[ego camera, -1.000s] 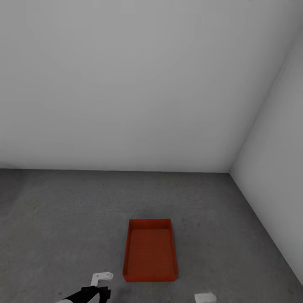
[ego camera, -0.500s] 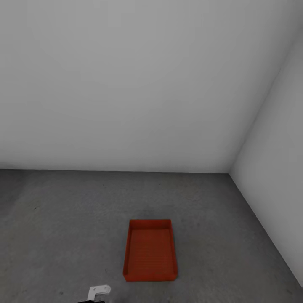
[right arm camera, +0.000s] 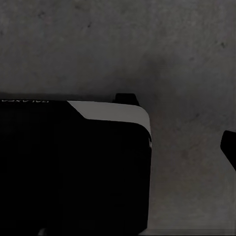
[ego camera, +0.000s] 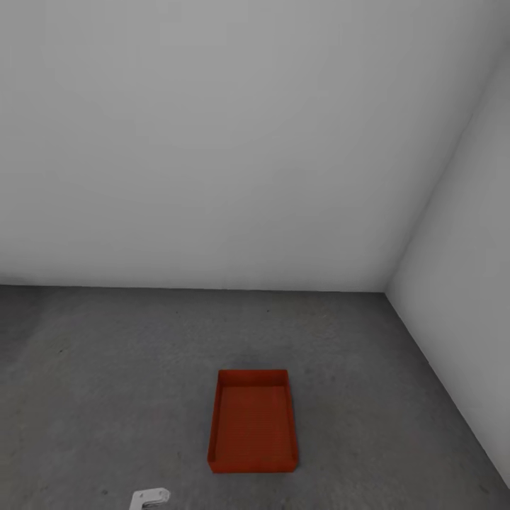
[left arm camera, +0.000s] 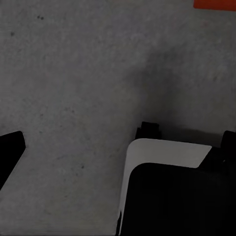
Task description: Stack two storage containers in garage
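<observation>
The garage shows as two plain white walls [ego camera: 212, 142] meeting in a corner at the right, above a dark grey rough concrete floor [ego camera: 106, 368] that runs across the lower part of the head view. On that floor, well clear of both walls, sits an orange-red storage container [ego camera: 252, 420], open side up, flat on its bottom, its long sides running away from the robot; whether it is one tub or two nested cannot be told. Nothing stands beside it or against it. At the bottom edge of the head view, left of the container and apart from it, a small white piece of the left arm [ego camera: 150, 497] pokes in. The left wrist view looks down on bare concrete with a corner of the container [left arm camera: 215, 4] at its edge and the robot's dark and white base [left arm camera: 167, 191]; the right wrist view shows concrete and the same base [right arm camera: 73, 167]. How far either pincer is open cannot be told. Compared with a second ago, the left arm has drawn down towards the frame's edge, and the white piece at lower right has gone; the container has stayed put.
</observation>
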`<state>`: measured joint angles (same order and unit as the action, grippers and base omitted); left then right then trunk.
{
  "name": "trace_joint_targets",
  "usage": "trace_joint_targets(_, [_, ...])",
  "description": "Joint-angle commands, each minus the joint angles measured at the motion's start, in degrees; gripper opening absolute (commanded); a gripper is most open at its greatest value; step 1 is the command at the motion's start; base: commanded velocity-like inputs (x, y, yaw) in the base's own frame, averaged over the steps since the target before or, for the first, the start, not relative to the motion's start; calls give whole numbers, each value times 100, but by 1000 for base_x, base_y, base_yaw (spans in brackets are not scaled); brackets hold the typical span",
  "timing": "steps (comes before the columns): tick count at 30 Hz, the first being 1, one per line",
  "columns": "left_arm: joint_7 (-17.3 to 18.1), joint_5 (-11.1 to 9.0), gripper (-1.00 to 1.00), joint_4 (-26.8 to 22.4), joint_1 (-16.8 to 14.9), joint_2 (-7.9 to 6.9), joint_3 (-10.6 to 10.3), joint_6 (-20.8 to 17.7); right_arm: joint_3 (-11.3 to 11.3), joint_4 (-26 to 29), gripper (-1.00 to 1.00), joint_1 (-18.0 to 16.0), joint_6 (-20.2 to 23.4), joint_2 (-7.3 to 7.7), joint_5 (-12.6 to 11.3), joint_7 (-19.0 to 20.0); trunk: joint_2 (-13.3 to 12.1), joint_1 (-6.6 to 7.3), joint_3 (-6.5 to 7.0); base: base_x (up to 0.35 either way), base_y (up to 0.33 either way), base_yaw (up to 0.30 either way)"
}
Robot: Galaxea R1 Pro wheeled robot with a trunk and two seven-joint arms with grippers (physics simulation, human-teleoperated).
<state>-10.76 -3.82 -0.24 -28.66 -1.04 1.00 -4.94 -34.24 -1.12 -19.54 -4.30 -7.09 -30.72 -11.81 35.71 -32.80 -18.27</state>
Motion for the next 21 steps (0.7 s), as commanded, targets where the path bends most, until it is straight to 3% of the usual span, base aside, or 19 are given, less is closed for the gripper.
trace_joint_targets(1, [-6, -40, 100, -3, -3, -15, 6, -17, -52, -11, 100, 19, -35, -4, -53, -7, -35, 21, 12, 0, 0, 0])
trace_joint_targets(14, [47, -1, 100, -2, 230, -111, 6, 74, -48, -11, 100, 136, -122, 6, -49, 183, -557, 307, 245, 0, 0, 0])
trace_joint_targets(21, [52, -8, 100, -3, 247, -163, 3, 81, -43, -7, 100, 137, -128, 14, -81, 196, -557, 307, 245, 0, 0, 0])
